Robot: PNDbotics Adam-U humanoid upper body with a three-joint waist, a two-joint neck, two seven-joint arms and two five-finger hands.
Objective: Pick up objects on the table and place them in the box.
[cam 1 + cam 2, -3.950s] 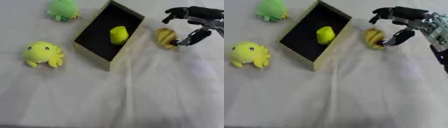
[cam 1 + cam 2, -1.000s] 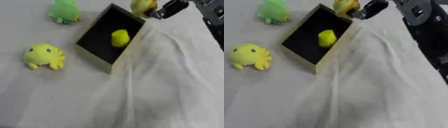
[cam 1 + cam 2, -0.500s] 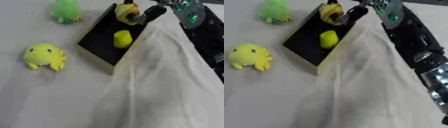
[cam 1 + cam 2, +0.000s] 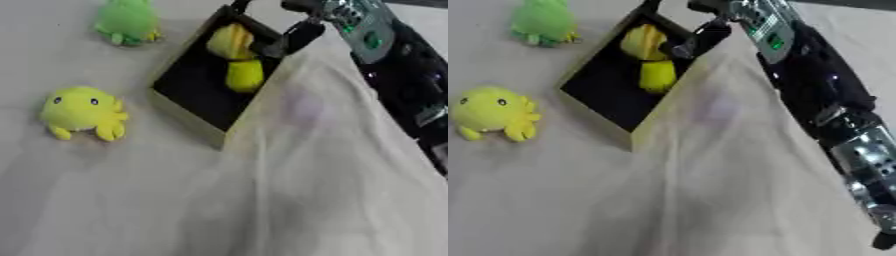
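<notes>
Item 1, box (image 4: 188,117): rectangular, tan cardboard walls, black inside, lying askew on the cloth with its long axis running from lower centre toward the upper right. I see its near corner well clear of anything; the far end runs up to the top edge of both views.

Item 2, yellow-orange plush (image 4: 229,41): soft, rounded, at the far end of the box interior. My right hand (image 4: 696,41) is over that end with dark fingers curled against the plush; I read it as grasping the toy, though the blur hides the exact contact.

Item 3, lime-yellow block (image 4: 245,76): smooth, oblong, inside the box just below the plush, touching or nearly touching it; I cannot tell which.

Item 4, yellow octopus plush (image 4: 83,112): fuzzy, round head, 2 dark eyes, stubby legs, on the cloth left of the box, apart from it with open cloth all round.

Item 5, green plush (image 4: 129,22): fuzzy, near the top left, apart from the box.

Item 6, tablecloth (image 4: 262,200): pale, wrinkled, wide and open across the lower half.

Item 7, right arm (image 4: 824,100): black with silver joints, crossing the right side.
</notes>
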